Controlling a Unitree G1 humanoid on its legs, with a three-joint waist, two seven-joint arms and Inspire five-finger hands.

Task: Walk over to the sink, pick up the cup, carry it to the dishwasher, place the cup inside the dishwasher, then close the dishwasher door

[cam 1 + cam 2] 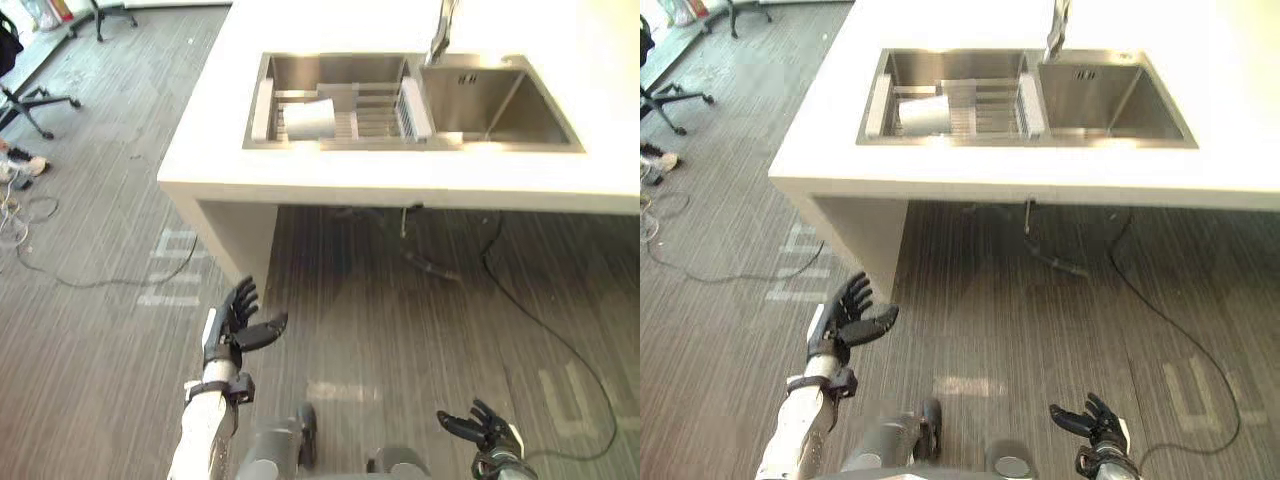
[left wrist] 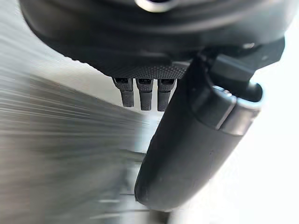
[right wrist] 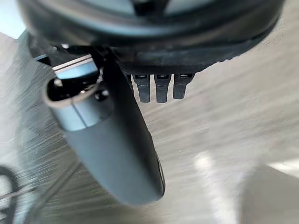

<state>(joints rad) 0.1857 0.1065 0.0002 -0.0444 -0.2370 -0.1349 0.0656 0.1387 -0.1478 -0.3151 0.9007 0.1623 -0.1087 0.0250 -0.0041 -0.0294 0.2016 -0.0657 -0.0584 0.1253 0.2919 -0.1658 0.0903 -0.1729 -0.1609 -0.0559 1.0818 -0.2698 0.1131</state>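
Since the cup [image 1: 309, 118] lies on its side on the drain rack [image 1: 372, 112] in the left basin of the sink [image 1: 495, 100], pickup is not yet begun. The sink is set in the white table [image 1: 330, 188]. Both hands are well short of the sink, over the floor [image 1: 400, 330]. The left hand [image 1: 232, 322] is raised, fingers straight, empty. The right hand [image 1: 482, 428] is lower, fingers spread, empty. Likely the approach walk.
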